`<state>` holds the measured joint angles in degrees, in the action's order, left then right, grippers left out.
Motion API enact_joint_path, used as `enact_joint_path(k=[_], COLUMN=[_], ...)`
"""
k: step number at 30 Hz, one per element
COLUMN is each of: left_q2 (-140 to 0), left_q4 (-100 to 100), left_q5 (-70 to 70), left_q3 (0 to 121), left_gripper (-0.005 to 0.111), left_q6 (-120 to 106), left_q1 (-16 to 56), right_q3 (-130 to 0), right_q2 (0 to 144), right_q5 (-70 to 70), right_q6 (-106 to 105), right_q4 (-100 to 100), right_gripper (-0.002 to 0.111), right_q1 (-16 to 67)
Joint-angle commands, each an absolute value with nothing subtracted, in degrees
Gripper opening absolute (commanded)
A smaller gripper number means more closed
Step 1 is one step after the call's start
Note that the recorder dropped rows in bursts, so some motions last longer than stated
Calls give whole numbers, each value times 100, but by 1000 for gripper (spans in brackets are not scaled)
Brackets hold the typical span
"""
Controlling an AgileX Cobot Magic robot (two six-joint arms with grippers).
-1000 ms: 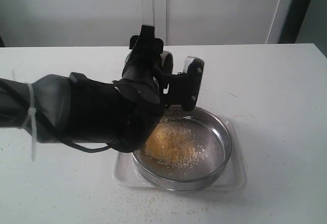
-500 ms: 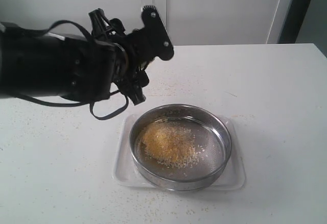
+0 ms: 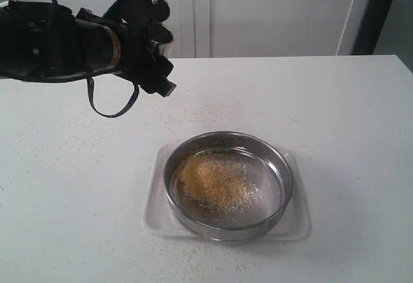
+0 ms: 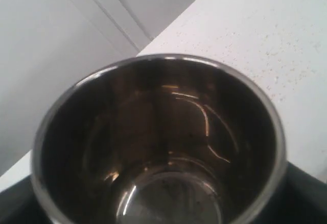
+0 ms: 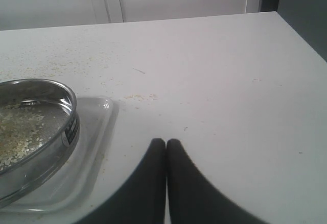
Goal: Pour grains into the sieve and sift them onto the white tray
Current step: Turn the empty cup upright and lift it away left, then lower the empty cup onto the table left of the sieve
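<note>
The sieve (image 3: 227,183) rests inside the white tray (image 3: 153,215) near the front of the table. A mound of yellow-orange and whitish grains (image 3: 211,180) lies on its mesh, left of centre. My left gripper (image 3: 148,43) is raised at the back left, well clear of the sieve, and holds a small steel cup (image 3: 161,36). In the left wrist view the cup (image 4: 163,147) looks empty, with only specks on its bottom. My right gripper (image 5: 166,143) is shut and empty, held well above the table beside the tray (image 5: 97,132) and sieve (image 5: 36,132).
Stray grains are scattered over the white table (image 3: 335,115), mostly around the tray and toward the back left. A pale wall with a vertical seam (image 3: 200,12) runs behind the table. The right arm is out of the exterior view.
My left arm has lifted off the sieve and swung back and left, taking the cup with it. The grain mound in the sieve now shows in full. The sieve and tray have not moved.
</note>
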<state>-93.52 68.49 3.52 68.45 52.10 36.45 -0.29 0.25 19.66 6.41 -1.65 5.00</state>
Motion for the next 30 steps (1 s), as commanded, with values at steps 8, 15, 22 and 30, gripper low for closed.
enact_joint_path(k=[8,15,22,30], left_q2=[-9251,-9251,-9261,-9478], left_q4=[6444,6197,5303,4932], left_q5=[-2291,-3090,-4037,-5159], left_q3=[6061,5314,4676,4098], left_gripper=[0,0,0,0], left_q6=[5750,5517,4441,3864], left_q1=[2272,1544,1160,925], right_q3=[0,0,0,0], right_q2=[0,0,0,0], right_q5=[1922,1922,1922,1922], right_q6=[628,628,628,628], right_q4=[-177,-177,-177,-177], right_gripper=[0,0,0,0], right_q1=[468,468,468,468])
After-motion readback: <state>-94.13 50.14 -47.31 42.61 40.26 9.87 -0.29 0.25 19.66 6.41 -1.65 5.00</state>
